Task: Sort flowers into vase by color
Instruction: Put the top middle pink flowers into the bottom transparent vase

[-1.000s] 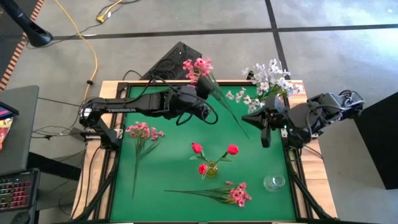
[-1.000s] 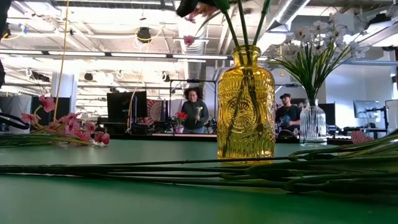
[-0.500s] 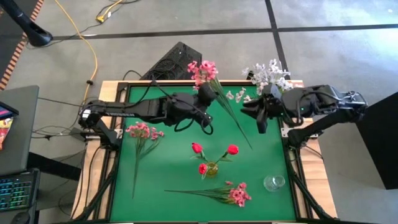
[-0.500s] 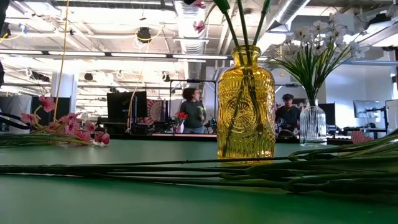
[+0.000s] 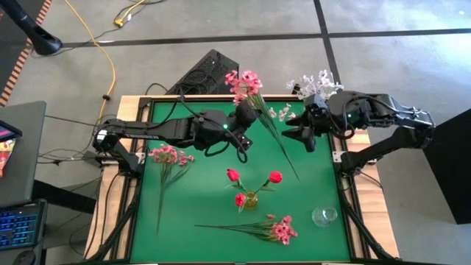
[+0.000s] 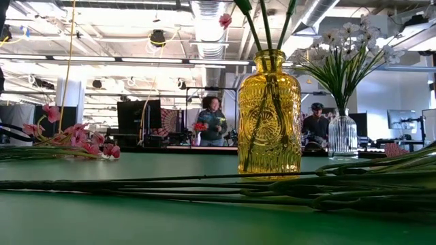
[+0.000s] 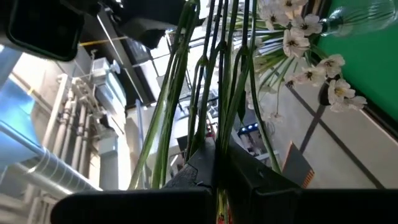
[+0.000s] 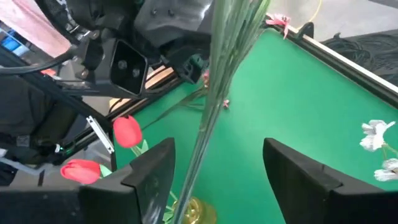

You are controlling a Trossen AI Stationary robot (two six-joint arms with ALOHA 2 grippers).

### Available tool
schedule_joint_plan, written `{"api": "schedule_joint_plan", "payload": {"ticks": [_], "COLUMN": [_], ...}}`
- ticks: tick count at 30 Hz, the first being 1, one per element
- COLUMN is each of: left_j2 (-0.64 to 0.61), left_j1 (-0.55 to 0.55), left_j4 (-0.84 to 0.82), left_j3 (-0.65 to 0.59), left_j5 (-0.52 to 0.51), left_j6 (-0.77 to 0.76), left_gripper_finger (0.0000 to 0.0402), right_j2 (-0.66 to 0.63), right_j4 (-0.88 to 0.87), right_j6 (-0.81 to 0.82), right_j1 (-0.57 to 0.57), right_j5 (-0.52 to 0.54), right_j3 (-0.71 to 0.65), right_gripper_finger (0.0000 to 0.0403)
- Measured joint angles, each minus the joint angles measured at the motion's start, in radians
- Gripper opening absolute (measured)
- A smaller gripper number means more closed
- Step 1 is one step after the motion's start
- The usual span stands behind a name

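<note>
1. Green felt covers the table (image 5: 199, 199), and a yellow glass vase (image 6: 269, 112) with three red tulips (image 5: 233, 175) is parked a little toward 6 o'clock from the centre.
2. One pink spray (image 5: 246, 82) is held up around 12 o'clock by the left gripper (image 5: 245, 118), fingers clamped tight on the bunched stems; the stem tips trail off toward 4 o'clock.
3. Over at about 1 o'clock the right gripper (image 5: 300, 134) is hung above the mat with its fingers (image 8: 146, 180) spread wide, those same green stems seen running between them, untouched as far as can be told.
4. White flowers (image 5: 316, 87) are stood in a clear vase at the 1 o'clock corner.
5. Two more pink sprays are left flat on the felt: one at 9 o'clock (image 5: 169, 156), one at 6 o'clock (image 5: 280, 230).
6. An empty clear glass (image 5: 324, 216) is sat around 4 o'clock.
</note>
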Motion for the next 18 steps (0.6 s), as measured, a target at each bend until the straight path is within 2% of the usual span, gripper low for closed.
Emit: {"api": "schedule_joint_plan", "payload": {"ticks": [7, 13, 18], "left_j2": [0.0, 0.0, 0.0], "left_j1": [0.0, 0.0, 0.0], "left_j4": [0.001, 0.002, -0.002], "left_j3": [0.0, 0.0, 0.0], "left_j5": [0.029, 0.029, 0.027], "left_j6": [0.03, 0.03, 0.03], "left_gripper_finger": [0.0, 0.0, 0.0], "right_j2": [0.051, 0.111, 0.121], "right_j4": [-0.006, -0.008, -0.06], "right_j6": [0.001, -0.003, 0.0], "right_j1": [-0.001, -0.001, 0.0], "right_j5": [-0.031, -0.102, -0.104], "right_j3": [0.0, 0.0, 0.0], "right_gripper_finger": [0.0271, 0.0271, 0.0257]}}
